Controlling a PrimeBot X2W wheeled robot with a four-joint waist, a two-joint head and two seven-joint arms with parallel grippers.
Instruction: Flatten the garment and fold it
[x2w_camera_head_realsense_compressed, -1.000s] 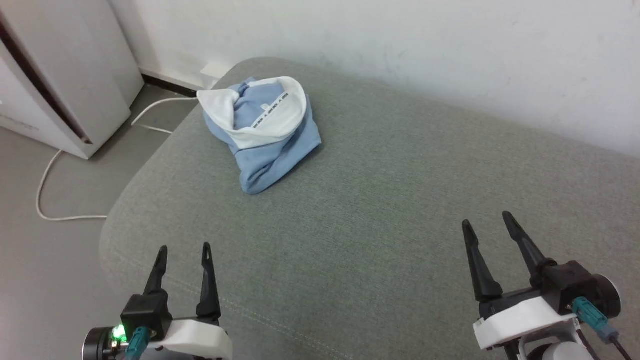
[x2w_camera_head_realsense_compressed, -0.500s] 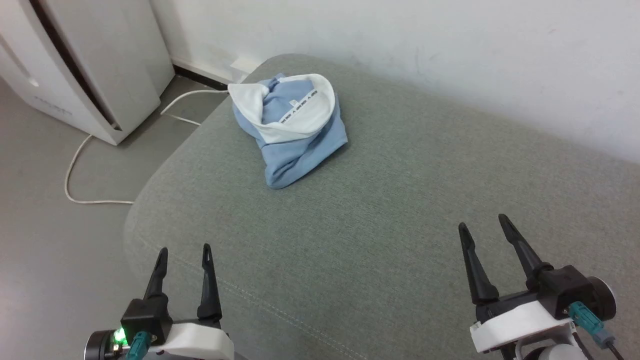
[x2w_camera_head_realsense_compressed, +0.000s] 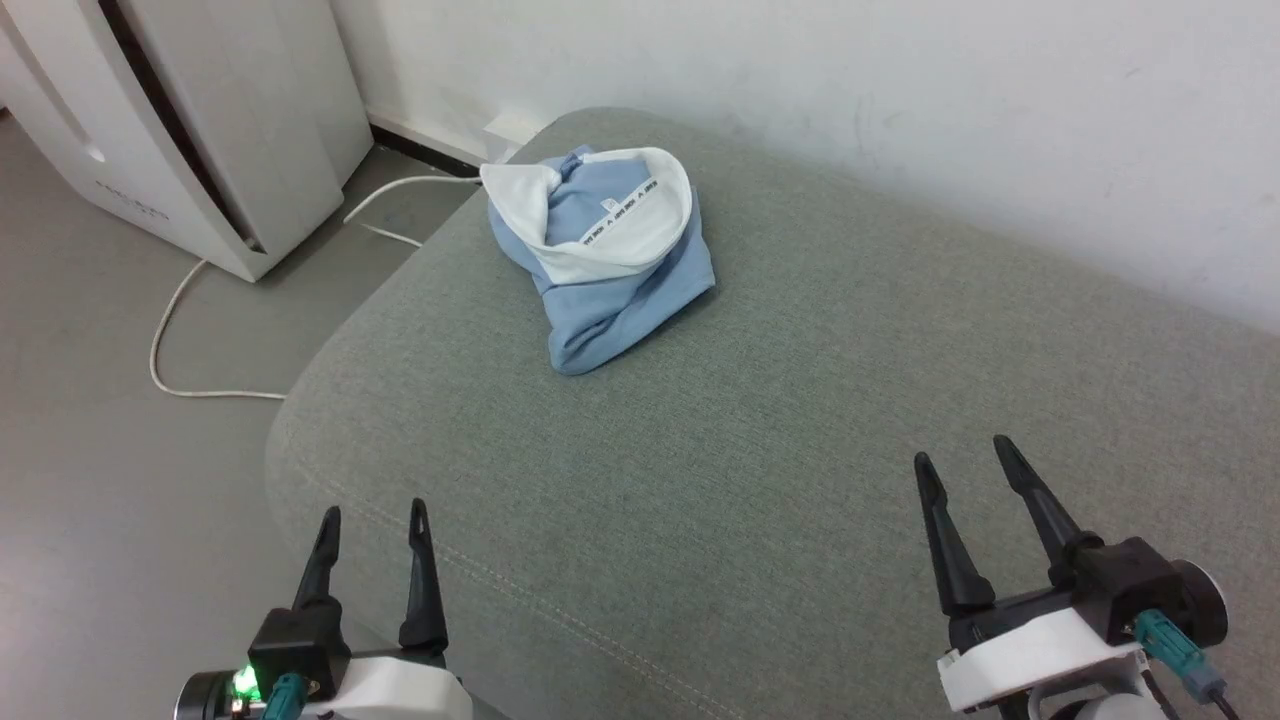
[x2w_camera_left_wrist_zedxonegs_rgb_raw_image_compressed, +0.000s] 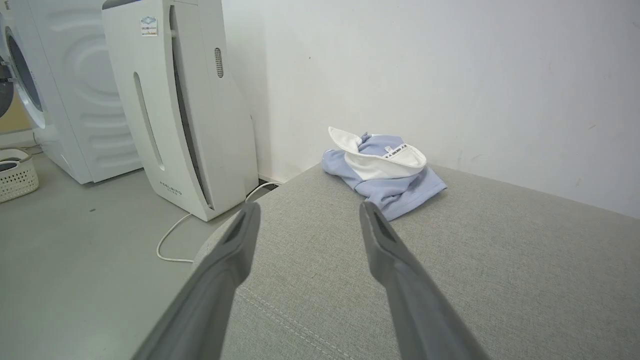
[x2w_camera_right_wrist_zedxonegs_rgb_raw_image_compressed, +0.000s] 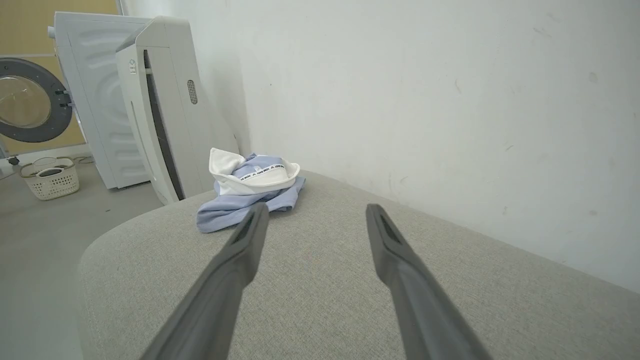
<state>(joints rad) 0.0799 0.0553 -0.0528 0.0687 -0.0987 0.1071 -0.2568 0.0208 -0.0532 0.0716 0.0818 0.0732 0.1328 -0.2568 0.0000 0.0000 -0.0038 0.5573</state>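
The garment (x2w_camera_head_realsense_compressed: 605, 270), a light blue shirt with a white collar and a lettered white neck tape, lies bunched near the far left corner of the grey-green cushion (x2w_camera_head_realsense_compressed: 800, 420). It also shows in the left wrist view (x2w_camera_left_wrist_zedxonegs_rgb_raw_image_compressed: 382, 172) and the right wrist view (x2w_camera_right_wrist_zedxonegs_rgb_raw_image_compressed: 250, 192), ahead of the fingers. My left gripper (x2w_camera_head_realsense_compressed: 372, 516) is open at the cushion's near left edge, far short of the garment. My right gripper (x2w_camera_head_realsense_compressed: 960, 458) is open over the cushion's near right part, with nothing between its fingers.
A white appliance (x2w_camera_head_realsense_compressed: 190, 120) stands on the floor left of the cushion, with a white cable (x2w_camera_head_realsense_compressed: 190, 330) trailing from it. A white wall (x2w_camera_head_realsense_compressed: 900, 100) runs behind the cushion. A washing machine (x2w_camera_right_wrist_zedxonegs_rgb_raw_image_compressed: 35, 100) and a small basket (x2w_camera_right_wrist_zedxonegs_rgb_raw_image_compressed: 50, 177) stand further off.
The whole head view has shifted, so the camera has turned to the left; the garment lies the same. Both grippers stay open in about the same place in the picture.
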